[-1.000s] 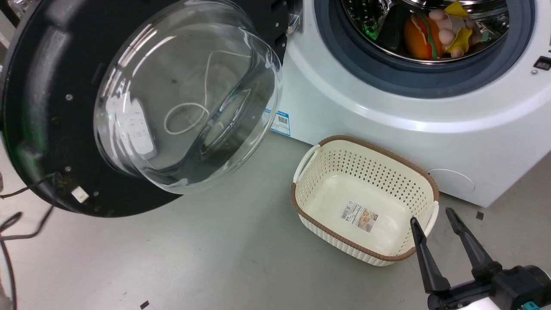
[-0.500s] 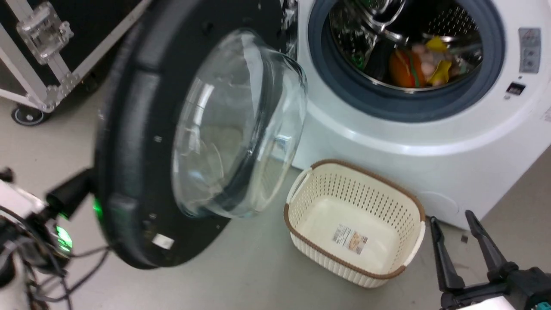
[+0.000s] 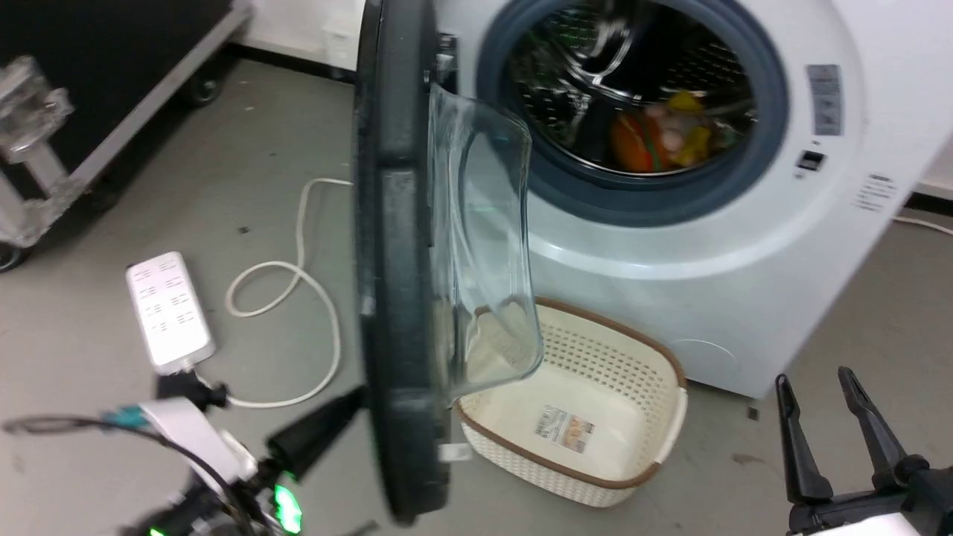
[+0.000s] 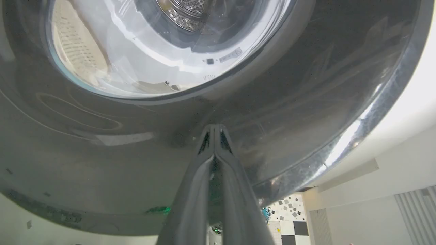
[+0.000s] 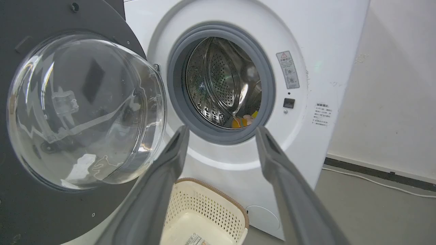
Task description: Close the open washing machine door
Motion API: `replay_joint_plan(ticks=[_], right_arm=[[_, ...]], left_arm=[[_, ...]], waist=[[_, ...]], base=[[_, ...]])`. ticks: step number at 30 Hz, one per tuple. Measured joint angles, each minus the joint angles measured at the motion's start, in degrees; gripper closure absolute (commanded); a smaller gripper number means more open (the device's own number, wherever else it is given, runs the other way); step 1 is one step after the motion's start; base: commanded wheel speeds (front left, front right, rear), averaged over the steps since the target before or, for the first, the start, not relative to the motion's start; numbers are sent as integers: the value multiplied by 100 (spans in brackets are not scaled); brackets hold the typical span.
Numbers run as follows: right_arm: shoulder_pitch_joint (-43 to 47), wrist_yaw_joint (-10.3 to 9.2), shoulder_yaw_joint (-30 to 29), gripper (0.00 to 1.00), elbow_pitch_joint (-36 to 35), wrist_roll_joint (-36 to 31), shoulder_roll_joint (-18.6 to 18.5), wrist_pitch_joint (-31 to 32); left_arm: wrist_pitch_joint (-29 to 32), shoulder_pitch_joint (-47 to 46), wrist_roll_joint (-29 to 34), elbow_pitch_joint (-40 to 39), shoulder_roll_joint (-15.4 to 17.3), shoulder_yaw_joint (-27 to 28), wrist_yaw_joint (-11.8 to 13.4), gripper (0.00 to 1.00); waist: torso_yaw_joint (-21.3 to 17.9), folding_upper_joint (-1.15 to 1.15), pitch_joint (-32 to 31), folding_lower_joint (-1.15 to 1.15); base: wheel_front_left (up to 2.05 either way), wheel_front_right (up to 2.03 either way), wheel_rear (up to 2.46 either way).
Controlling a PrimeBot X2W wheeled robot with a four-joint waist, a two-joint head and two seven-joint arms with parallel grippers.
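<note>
Half closed, wider before; washing machine door [image 3: 394, 298] | left fingers [image 4: 196, 183] against it

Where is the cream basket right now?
In the head view the basket sits on the floor, lower centre, in front of the washing machine and right of its open door.

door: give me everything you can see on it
The door is round, with a wide black rim and a bulging clear glass bowl at centre. The rim looks glossy on the outer face and matte with small screws on the inner. It hangs open from a hinge on the machine, left of the porthole in the head view, and stands roughly square to the front, edge-on to that view. The shut left gripper has its tips against the outer rim, beside the glass.
</note>
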Motion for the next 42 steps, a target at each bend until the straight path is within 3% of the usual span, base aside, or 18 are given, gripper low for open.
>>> replay_joint_plan(ticks=[5, 10, 15, 22, 31, 36, 42], right_arm=[[-14, 0, -122, 0, -38, -16, -10, 0], [-107, 0, -94, 0, -56, -12, -120, 0], [-236, 0, -65, 0, -68, 48, -230, 0], [-498, 0, 48, 0, -75, 179, -260, 0], [-656, 0, 171, 0, 32, 283, -175, 0], [-717, 0, 224, 0, 85, 282, -127, 0], [-714, 0, 205, 0, 76, 278, -103, 0]], left_arm=[[-1033, 379, -993, 43, -15, -1050, -421, 100], [-2115, 387, -1534, 233, -40, -1981, -949, 100], [-3232, -139, -1871, 614, -32, -2696, -1245, 100], [-4632, -1432, -1973, 1266, -45, -3364, -1327, 100], [-6375, -3059, -2000, 2360, -59, -3379, -1343, 100], [-6573, -3452, -2016, 2675, -60, -3363, -1343, 100], [-6584, -3367, -1993, 2552, -59, -3415, -1343, 100]], waist=[[-404, 0, 104, 0], [-921, 0, 307, 1], [-1493, 0, 576, 1], [-2317, 0, 1047, 2], [-3233, 0, 1571, 2], [-3448, 1, 1719, 2], [-3234, 0, 1588, 1]], base=[[0, 0, 0], [0, 0, 0], [0, 0, 0], [0, 0, 0], [0, 0, 0], [0, 0, 0], [0, 0, 0]])
